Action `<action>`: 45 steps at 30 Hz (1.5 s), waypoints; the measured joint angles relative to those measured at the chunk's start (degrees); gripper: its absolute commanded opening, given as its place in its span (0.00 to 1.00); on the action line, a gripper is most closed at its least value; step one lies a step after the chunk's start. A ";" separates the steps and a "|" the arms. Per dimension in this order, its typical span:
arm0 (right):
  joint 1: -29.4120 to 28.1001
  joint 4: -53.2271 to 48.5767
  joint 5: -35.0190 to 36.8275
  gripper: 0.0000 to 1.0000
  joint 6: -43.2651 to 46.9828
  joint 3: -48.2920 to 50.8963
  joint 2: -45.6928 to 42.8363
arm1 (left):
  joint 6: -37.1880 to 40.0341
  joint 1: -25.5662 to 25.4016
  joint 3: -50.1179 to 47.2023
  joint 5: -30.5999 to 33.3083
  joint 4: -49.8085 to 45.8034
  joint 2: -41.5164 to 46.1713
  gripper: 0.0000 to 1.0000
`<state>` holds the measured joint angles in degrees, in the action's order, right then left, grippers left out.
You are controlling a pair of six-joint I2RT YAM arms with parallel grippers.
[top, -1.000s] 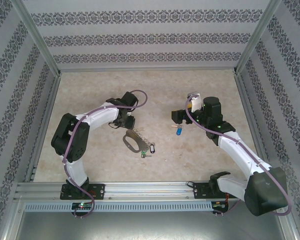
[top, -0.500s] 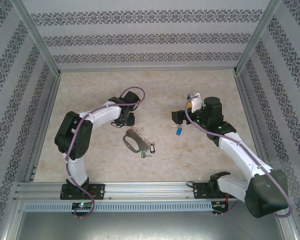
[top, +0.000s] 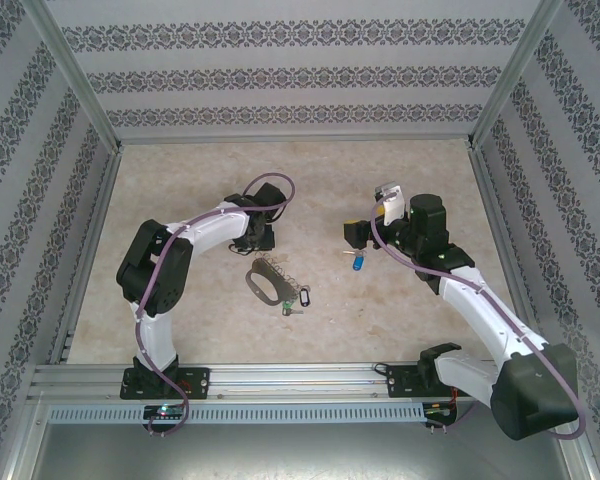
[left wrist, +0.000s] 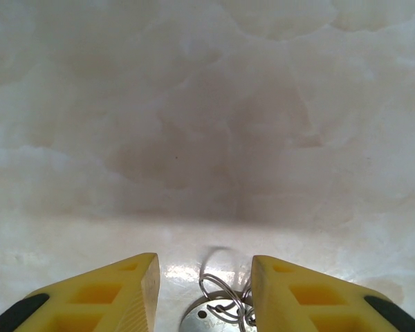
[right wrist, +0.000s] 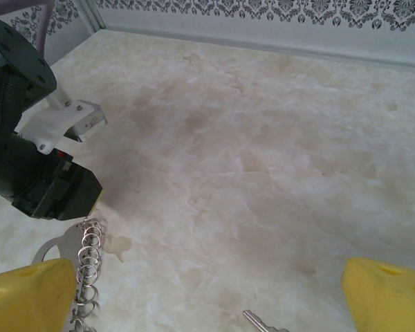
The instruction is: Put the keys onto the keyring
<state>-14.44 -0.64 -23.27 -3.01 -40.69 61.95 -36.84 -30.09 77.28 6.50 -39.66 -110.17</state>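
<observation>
Blue plastic head, stubby silver blade: the keys (top: 357,264) lie flat on the marbled table (top: 180,180) right at 6 o'clock of the right gripper (top: 352,236), its yellow fingers (right wrist: 28,290) spread wide and empty. Off at the key's 9 o'clock, well apart, sits the keyring (top: 265,283), a flat grey oblong loop with a chain of wire rings (left wrist: 220,299) at its 12 o'clock end and a black tag (top: 302,297) at 4 o'clock. Left gripper (top: 255,240) hangs over that chain end, jaws part-way apart, gripping nothing I can see.
</observation>
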 measured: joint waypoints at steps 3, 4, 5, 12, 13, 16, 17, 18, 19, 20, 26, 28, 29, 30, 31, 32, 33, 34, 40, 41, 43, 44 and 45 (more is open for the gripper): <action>0.09 0.22 -0.22 0.98 0.00 0.13 -0.33 | -0.39 -0.28 0.00 0.00 -0.04 -0.50 0.39; 0.09 0.26 -0.22 0.98 0.00 0.22 -0.42 | -0.52 -0.39 0.00 0.00 -0.07 -0.76 0.39; 0.09 0.33 -0.24 0.98 0.00 0.26 -0.44 | -0.59 -0.50 0.00 0.00 -0.07 -0.94 0.39; 0.48 0.42 -0.42 0.98 -0.02 0.81 -1.18 | -1.07 -0.72 0.00 0.00 -0.26 -1.88 0.36; 0.61 0.44 -0.46 0.98 -0.02 0.81 -1.29 | -1.16 -0.72 0.00 0.00 -0.26 -1.88 0.36; 0.83 0.46 -0.68 0.98 -0.02 0.81 -1.51 | -1.22 -0.72 -0.02 0.00 -0.26 -1.88 0.34; 0.83 0.46 -0.68 0.98 -0.02 0.81 -1.55 | -1.29 -0.72 -0.02 0.00 -0.26 -1.88 0.33; 0.83 0.46 -0.72 0.98 -0.02 0.81 -1.57 | -1.40 -0.72 -0.07 0.00 -0.26 -1.88 0.33; 0.83 0.46 -0.81 0.98 -0.02 0.81 -1.60 | -1.42 -0.74 -0.17 0.00 -0.26 -1.88 0.32; 0.83 0.46 -0.83 0.98 -0.02 0.81 -1.64 | -1.46 -0.79 -0.24 0.00 -0.26 -1.88 0.32; 0.96 0.48 -0.90 0.98 -0.02 0.81 -2.10 | -1.86 -1.57 -0.68 0.00 -0.31 -1.88 0.29; 1.20 0.57 -1.09 0.98 -0.02 0.81 -2.19 | -1.92 -1.75 -0.83 0.02 -0.35 -1.88 0.28; 1.20 0.66 -1.16 0.98 -0.04 0.81 -2.19 | -2.03 -1.79 -1.01 0.02 -0.33 -1.88 0.27; 1.20 0.74 -1.25 0.98 -0.04 0.81 -2.19 | -2.08 -1.81 -1.20 0.04 -0.35 -1.88 0.27; 1.20 0.83 -1.27 0.98 -0.04 0.81 -2.19 | -2.23 -1.81 -1.38 0.13 -0.44 -1.88 0.26; 1.20 0.85 -1.27 0.98 -0.04 0.81 -2.19 | -2.27 -1.81 -1.53 0.24 -0.48 -1.88 0.26; 1.20 0.85 -1.29 0.98 -0.04 0.81 -2.19 | -2.27 -1.81 -1.66 0.33 -0.50 -1.88 0.25; 1.20 0.85 -1.29 0.98 -0.04 0.81 -2.19 | -2.32 -1.81 -1.75 0.50 -0.52 -1.88 0.24; 1.49 0.85 -1.31 0.98 -0.04 0.81 -2.34 | -2.49 -1.92 -2.34 1.49 -0.94 -1.86 0.18; 1.57 0.85 -1.33 0.98 -0.04 0.83 -2.36 | -2.49 -2.05 -2.38 1.57 -0.94 -1.86 0.17; 1.60 0.85 -1.33 0.98 -0.04 0.85 -2.56 | -2.49 -2.38 -2.43 1.81 -1.09 -1.86 0.15; 1.60 0.85 -1.33 0.98 -0.04 0.85 -2.67 | -2.49 -2.49 -2.43 1.97 -1.09 -1.86 0.14; 1.60 0.85 -1.36 0.98 -0.04 0.85 -2.78 | -2.49 -2.56 -2.43 2.03 -1.18 -1.86 0.13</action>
<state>-12.84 0.21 -24.62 -3.05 -39.83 59.18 -39.33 -32.64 74.85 8.54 -40.84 -112.03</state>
